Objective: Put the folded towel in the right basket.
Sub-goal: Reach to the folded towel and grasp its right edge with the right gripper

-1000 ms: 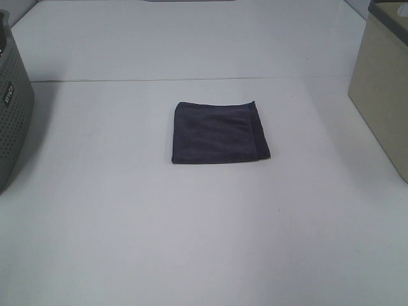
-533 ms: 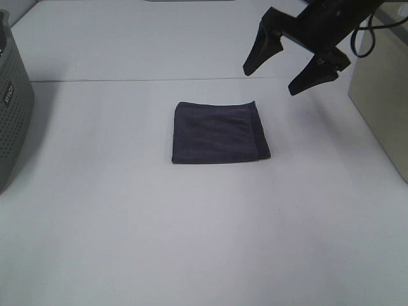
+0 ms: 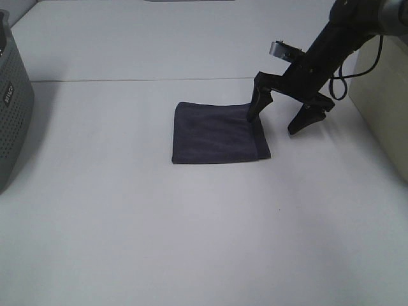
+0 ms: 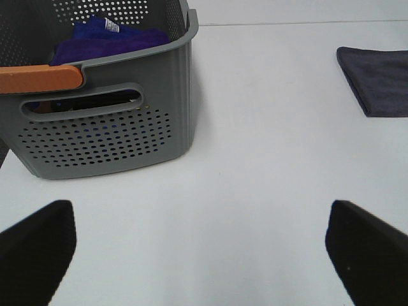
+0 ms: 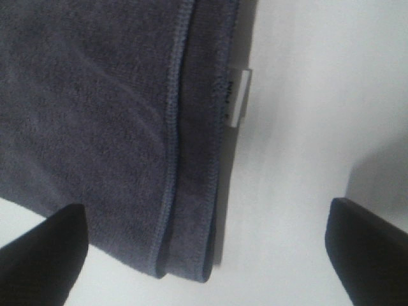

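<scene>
The folded dark grey towel point(image 3: 220, 132) lies flat mid-table. My right gripper point(image 3: 274, 124) is open and low at the towel's far right corner: one finger point(image 3: 255, 108) is over the towel's edge, the other on bare table to its right. The right wrist view shows the towel's folded edge point(image 5: 95, 115) with a small white label point(image 5: 241, 99), and the open gripper point(image 5: 207, 255) straddling that edge. The beige right basket point(image 3: 382, 83) stands at the right edge. My left gripper point(image 4: 204, 255) is open and empty above the table, with the towel point(image 4: 379, 80) far off.
A grey perforated basket point(image 3: 13, 108) stands at the left edge. In the left wrist view this basket point(image 4: 108, 127) has an orange handle point(image 4: 38, 78) and holds a purple cloth point(image 4: 108, 35). A seam in the table point(image 3: 159, 80) runs behind the towel.
My right arm came into view from the upper right and dropped to the towel's right edge, jaws open throughout. The towel has not moved.
</scene>
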Action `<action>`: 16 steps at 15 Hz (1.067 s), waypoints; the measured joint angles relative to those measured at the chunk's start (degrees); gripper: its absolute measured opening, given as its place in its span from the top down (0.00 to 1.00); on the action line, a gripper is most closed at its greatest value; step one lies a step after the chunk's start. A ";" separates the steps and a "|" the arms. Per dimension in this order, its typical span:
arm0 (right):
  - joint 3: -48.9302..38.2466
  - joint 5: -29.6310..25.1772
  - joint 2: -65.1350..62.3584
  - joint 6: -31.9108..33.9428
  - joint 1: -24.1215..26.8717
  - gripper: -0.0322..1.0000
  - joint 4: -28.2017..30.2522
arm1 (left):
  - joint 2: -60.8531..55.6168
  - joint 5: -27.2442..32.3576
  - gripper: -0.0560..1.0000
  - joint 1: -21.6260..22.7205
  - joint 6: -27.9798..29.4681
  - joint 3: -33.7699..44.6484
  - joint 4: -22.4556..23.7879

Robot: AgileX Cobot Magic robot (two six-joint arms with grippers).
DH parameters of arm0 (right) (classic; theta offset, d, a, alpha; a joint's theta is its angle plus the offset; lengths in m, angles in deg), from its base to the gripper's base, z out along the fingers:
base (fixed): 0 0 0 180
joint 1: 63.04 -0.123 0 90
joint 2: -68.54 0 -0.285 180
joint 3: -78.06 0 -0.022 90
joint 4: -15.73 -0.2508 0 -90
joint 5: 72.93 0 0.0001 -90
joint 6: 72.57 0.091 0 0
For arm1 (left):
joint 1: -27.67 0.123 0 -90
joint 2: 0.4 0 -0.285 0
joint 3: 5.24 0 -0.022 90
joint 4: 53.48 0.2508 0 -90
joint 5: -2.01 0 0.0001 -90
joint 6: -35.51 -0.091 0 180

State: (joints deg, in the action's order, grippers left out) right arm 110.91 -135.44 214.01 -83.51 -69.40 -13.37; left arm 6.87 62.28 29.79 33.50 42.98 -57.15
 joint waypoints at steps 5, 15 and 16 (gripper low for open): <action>0.57 0.74 2.23 0.00 1.26 0.03 -2.23 | 0.00 0.00 0.01 0.00 0.00 0.00 0.00; 2.35 7.51 8.42 -0.23 -7.22 0.13 -18.96 | 0.00 0.00 0.01 0.00 0.00 0.00 0.00; 2.41 12.26 9.57 -0.11 -10.31 0.41 -19.94 | 0.00 0.00 0.01 0.00 0.00 0.00 0.00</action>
State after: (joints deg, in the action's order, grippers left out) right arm 113.31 -123.18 223.58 -83.62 -79.71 -33.31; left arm 6.87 62.28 29.79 33.50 42.98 -57.15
